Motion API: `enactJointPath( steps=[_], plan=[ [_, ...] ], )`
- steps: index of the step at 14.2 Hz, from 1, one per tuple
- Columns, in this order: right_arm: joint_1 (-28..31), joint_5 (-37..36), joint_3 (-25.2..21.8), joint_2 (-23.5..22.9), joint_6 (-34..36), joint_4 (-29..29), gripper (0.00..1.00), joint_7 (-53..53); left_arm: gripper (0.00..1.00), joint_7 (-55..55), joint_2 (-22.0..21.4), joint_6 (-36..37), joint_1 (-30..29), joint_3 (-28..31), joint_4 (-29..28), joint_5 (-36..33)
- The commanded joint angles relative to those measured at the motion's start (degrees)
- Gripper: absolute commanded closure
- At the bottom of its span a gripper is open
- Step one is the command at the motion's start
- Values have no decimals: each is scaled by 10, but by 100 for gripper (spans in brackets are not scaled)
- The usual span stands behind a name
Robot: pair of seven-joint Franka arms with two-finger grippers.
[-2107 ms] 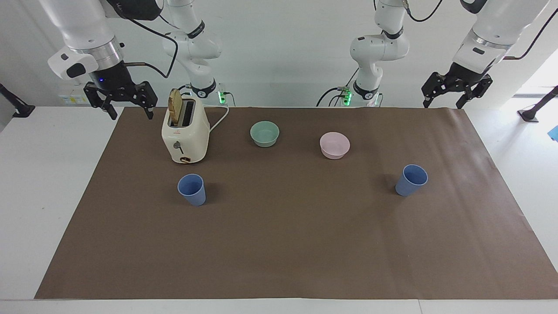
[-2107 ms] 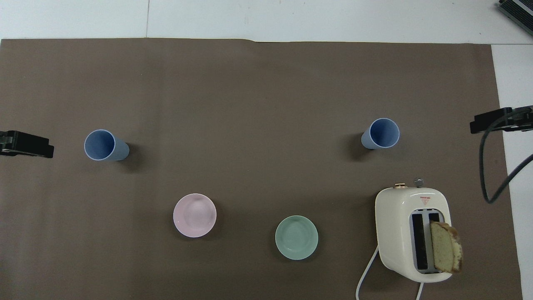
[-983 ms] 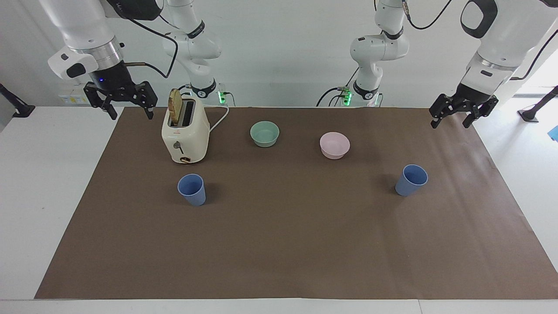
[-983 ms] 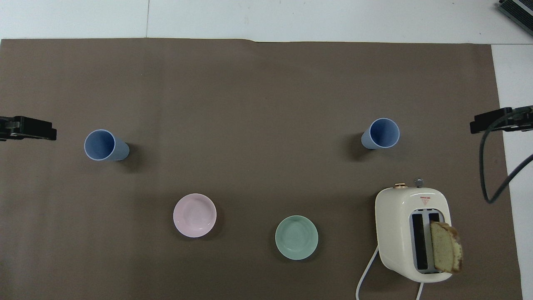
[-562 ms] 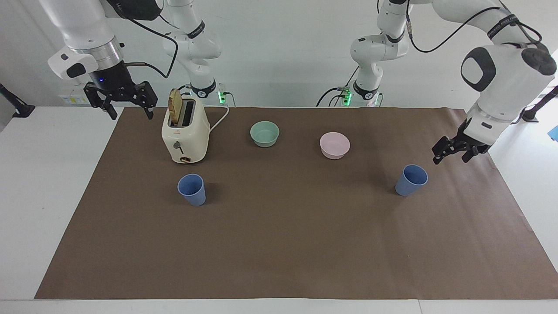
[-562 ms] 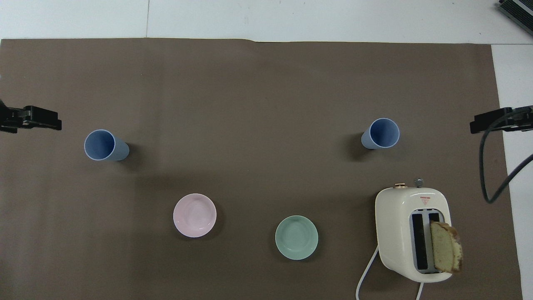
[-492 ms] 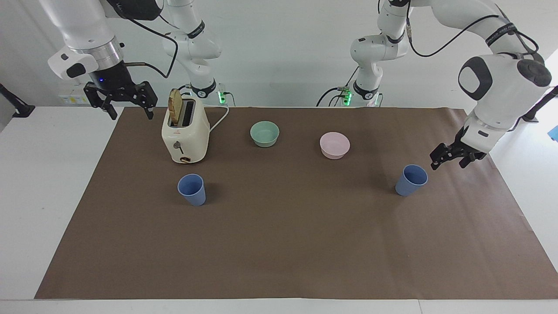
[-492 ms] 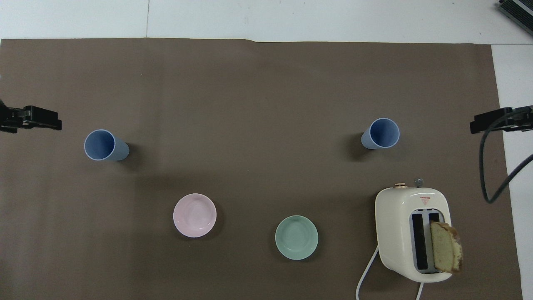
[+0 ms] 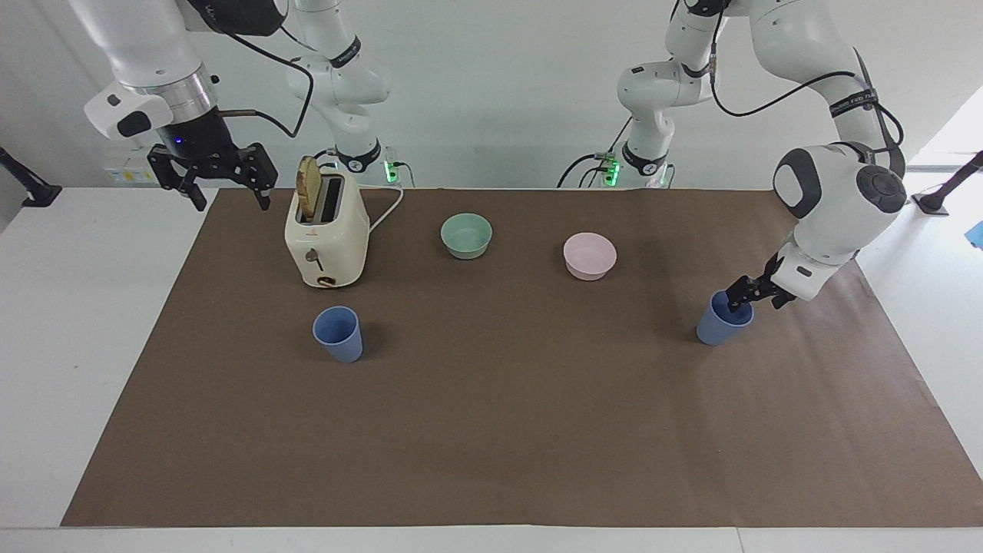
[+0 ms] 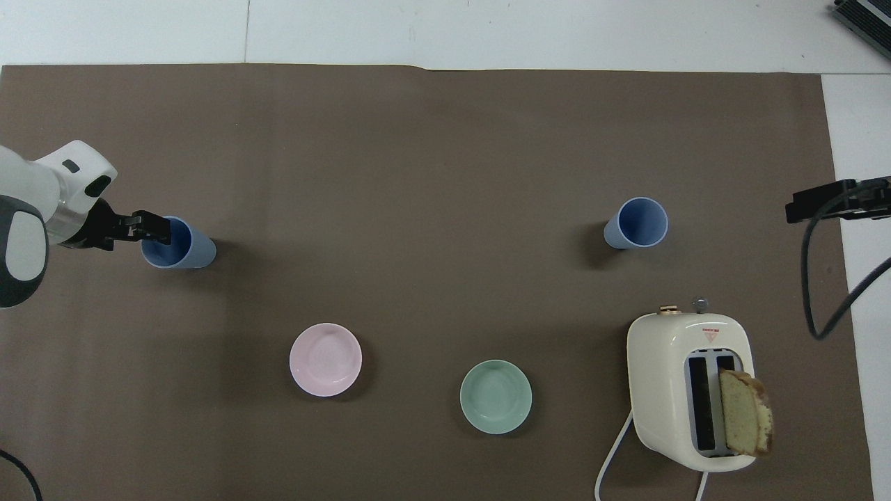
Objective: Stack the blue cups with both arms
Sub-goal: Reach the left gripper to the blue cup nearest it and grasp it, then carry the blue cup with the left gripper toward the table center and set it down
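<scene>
left gripper (image 9: 742,299) spread wide at rim of blue cup (image 9: 723,319) toward left arm's end; straddle wall squarely before closing. right gripper (image 9: 223,178) open, waiting beside toaster (image 9: 326,234); second cup (image 9: 338,333) farther out than toaster.

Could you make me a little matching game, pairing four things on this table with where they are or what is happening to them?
Things:
1. slice of bread
2. left gripper
3. pink bowl
4. right gripper

States:
A. sits beside the green bowl, toward the left arm's end
B. at the rim of a blue cup
C. waits in the air beside the toaster
D. stands up out of a toaster slot

Pairs: 1-D, 2-B, 3-A, 4-C
</scene>
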State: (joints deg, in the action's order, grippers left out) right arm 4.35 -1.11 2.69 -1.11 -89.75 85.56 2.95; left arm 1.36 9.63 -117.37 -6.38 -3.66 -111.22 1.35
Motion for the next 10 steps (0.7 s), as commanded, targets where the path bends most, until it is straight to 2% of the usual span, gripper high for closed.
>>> enactJointPath(
  steps=[1,2,4,5,7,10],
  plan=[
    [8,11,6,13,0,14,0,-8,0,-7,-20,-34,-5,-4,-42,4],
    [8,11,6,14,0,14,0,-8,14,-11,-18,-39,-5,-4,-41,4],
    [8,11,6,14,0,14,0,-8,96,-29,-18,-40,-2,-4,-41,4],
    [8,11,6,14,0,14,0,-8,100,-26,-18,-39,0,-5,-40,5],
    [8,11,6,14,0,14,0,-8,100,-26,-15,-39,1,-5,-33,20],
    [8,11,6,14,0,14,0,-8,100,-29,-3,-30,0,-5,8,39]
  ],
)
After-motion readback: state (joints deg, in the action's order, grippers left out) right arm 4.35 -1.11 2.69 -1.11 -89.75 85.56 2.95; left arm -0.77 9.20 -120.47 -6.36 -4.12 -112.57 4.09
